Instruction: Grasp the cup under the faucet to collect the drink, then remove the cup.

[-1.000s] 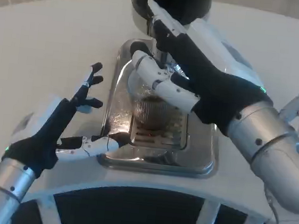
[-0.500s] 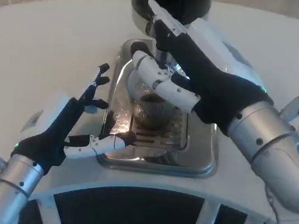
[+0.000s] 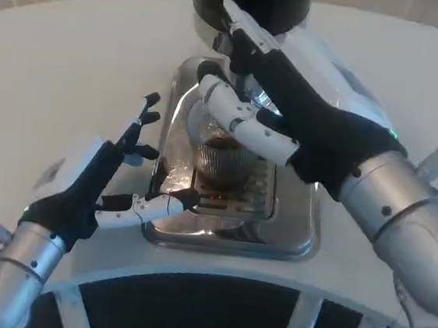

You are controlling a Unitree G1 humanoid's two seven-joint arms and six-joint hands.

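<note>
Half done, by judgement | cup [image 3: 221, 158] on drip tray [image 3: 289, 242] under dispenser [image 3: 251, 3], dark drink inside | right hand [image 3: 287, 112] spread, empty, above cup | left hand [image 3: 100, 175] spread, empty, beside tray | removal pending

The left hand [image 3: 96, 178] has crept nearer the drip tray [image 3: 300, 231], fingers spread. Its thumb now reaches the tray's front-left rim.

Drip tray [image 3: 297, 239] is set on the worktop [image 3: 73, 62], before the dispenser [image 3: 251, 3]. Cup [image 3: 221, 160] is placed on the tray's grate, under the faucet. Left hand [image 3: 96, 178] is positioned left of the tray; right hand [image 3: 287, 112] is positioned over the cup.
</note>
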